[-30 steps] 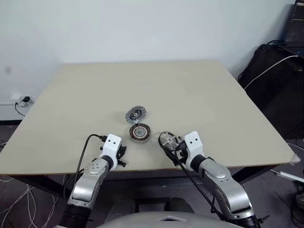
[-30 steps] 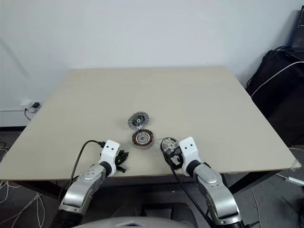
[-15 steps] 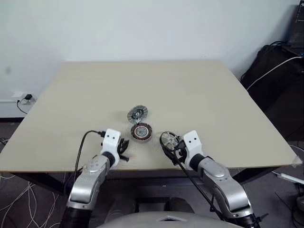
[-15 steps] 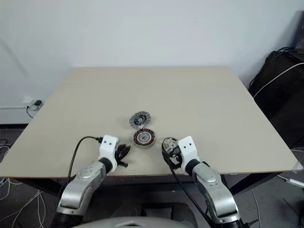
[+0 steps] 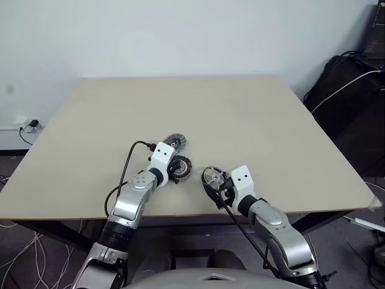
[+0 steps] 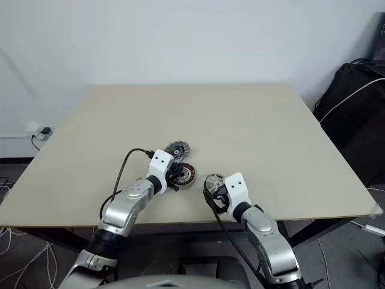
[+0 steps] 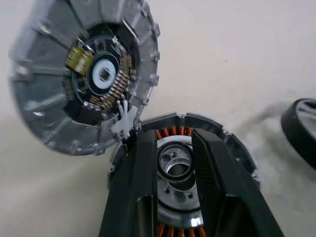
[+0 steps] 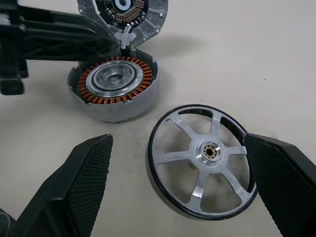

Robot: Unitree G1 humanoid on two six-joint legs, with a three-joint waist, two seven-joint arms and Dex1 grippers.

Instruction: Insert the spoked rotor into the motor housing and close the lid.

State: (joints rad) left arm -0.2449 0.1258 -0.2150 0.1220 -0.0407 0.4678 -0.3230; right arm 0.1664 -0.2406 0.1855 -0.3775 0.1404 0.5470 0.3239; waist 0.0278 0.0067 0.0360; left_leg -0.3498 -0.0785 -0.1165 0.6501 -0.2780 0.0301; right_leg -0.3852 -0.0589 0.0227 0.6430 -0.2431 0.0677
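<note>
While the parts sit apart on the tabletop (image 5: pixel 252 114), these lines take the motor housing as the landmark.

Motor housing: the motor housing (image 8: pixel 114 86) lies flat near the tabletop's front edge, copper windings ringing a silver centre, its well open and empty.

Lid: the lid (image 7: pixel 84 74) touches the housing's far rim, inner face with its small coil ring turned up and a small metal tab at the join; it appears hinged or tilted open there, though the exact link cannot be told.

Spoked rotor: the spoked rotor (image 8: pixel 203 159) lies flat just beside the housing, on its right, apart from it.

Right claw: the right claw (image 8: pixel 182 177) is spread wide, one finger on each side of the rotor, neither pad seen to press on the rim.

Left claw: the left claw (image 7: pixel 173 163) reaches over the housing from its left, fingers narrowly parted above the silver centre, pinching nothing.

Step in hand: judged to be grasping the rotor while the left claw steadies the housing.

Doing it well: close evenly on the dark rim, not the thin spokes; lift level, centre the hub over the housing's bore, lower straight.

Risk: the left fingers over the well would likely block the rotor, so they should shift to the housing's outer wall first.
</note>
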